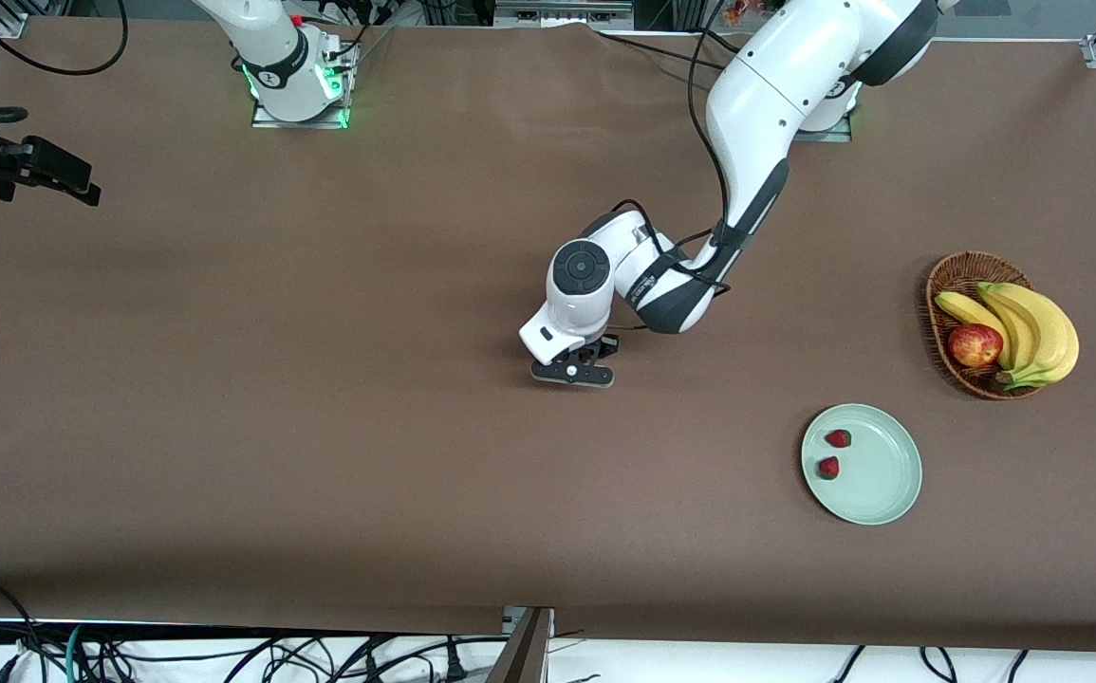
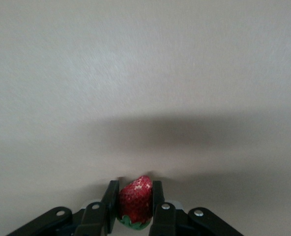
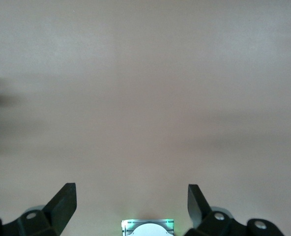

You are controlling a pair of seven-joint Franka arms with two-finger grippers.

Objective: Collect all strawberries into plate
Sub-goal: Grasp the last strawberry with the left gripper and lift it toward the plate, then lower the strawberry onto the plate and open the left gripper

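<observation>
In the left wrist view my left gripper (image 2: pixel 134 183) is shut on a small red strawberry (image 2: pixel 134 199), whose green top points back toward the wrist. In the front view the left gripper (image 1: pixel 574 372) is low over the middle of the brown table and hides that berry. Two more strawberries (image 1: pixel 838 437) (image 1: pixel 828 467) lie in the pale mint-green plate (image 1: pixel 880 479), toward the left arm's end of the table. My right gripper (image 1: pixel 68 180) waits over the right arm's end of the table. It is open in the right wrist view (image 3: pixel 130 187), with nothing between its fingers.
A brown wicker basket (image 1: pixel 948 275) with bananas (image 1: pixel 1031 327) and a red apple (image 1: pixel 975 344) stands beside the plate, farther from the front camera. Cables hang along the table's near edge.
</observation>
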